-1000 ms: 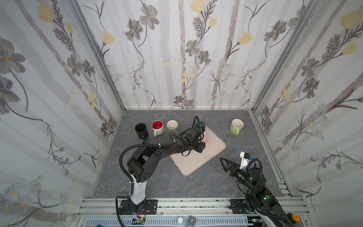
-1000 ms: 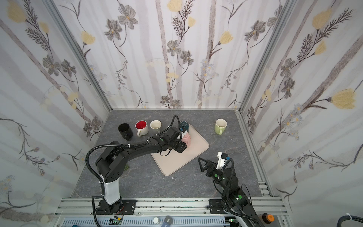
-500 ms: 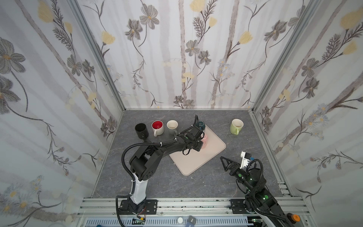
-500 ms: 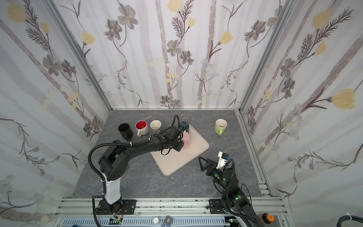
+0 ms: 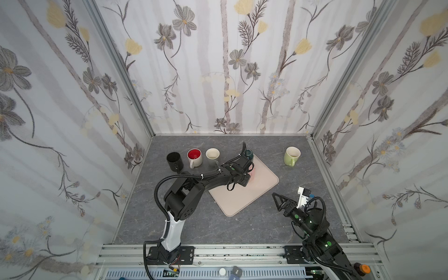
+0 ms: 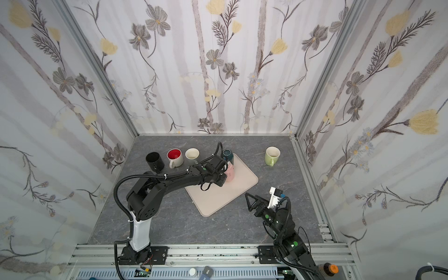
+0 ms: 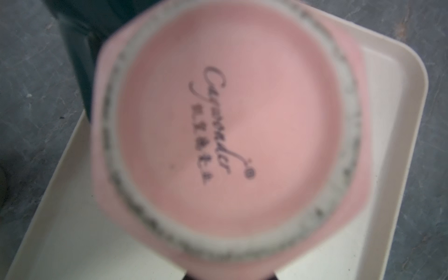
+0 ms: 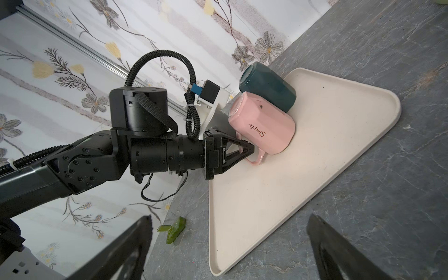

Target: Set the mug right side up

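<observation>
Likely a lab test cell, floral-papered walls, aluminium mounting rail

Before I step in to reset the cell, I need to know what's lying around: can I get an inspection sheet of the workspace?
Surface: grey stone-look table with a beige tray on it.
Job's things: pink mug upside down on the tray, base up.
Clutter: teal mug against the pink one; black mug, red-lined mug, cream mug and green mug upright at the back; green plastic scrap beside the tray.
Claws: left claw shut on the pink mug's handle; right claw open, holding nothing.
Cables: corrugated hose arching behind the left claw.
Surroundings: floral walls, metal rail in front.
</observation>
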You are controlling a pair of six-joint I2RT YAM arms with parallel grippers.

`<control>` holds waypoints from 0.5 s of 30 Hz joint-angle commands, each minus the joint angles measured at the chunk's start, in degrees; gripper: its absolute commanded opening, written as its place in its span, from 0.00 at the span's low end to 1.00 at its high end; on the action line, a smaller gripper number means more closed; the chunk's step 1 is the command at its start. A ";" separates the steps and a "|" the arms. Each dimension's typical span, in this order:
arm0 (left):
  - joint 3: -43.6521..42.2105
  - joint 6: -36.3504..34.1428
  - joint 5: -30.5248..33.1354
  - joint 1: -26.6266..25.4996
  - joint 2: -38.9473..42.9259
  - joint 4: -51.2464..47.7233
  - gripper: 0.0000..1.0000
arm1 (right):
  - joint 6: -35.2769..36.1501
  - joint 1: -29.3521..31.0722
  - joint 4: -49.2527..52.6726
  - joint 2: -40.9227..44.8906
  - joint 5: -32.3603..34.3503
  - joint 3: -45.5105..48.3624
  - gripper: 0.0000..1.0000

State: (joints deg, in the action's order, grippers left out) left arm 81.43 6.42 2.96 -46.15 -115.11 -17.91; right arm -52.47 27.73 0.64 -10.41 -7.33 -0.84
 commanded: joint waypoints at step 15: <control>1.43 3.38 -1.98 -0.25 0.15 -0.88 0.05 | -0.52 -0.26 7.09 -0.86 -1.28 2.50 1.00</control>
State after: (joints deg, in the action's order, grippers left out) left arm 82.17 8.97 2.07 -46.41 -115.11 -19.14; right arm -52.45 27.55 0.43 -11.31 -7.38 -0.80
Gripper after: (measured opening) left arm 0.149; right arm 0.995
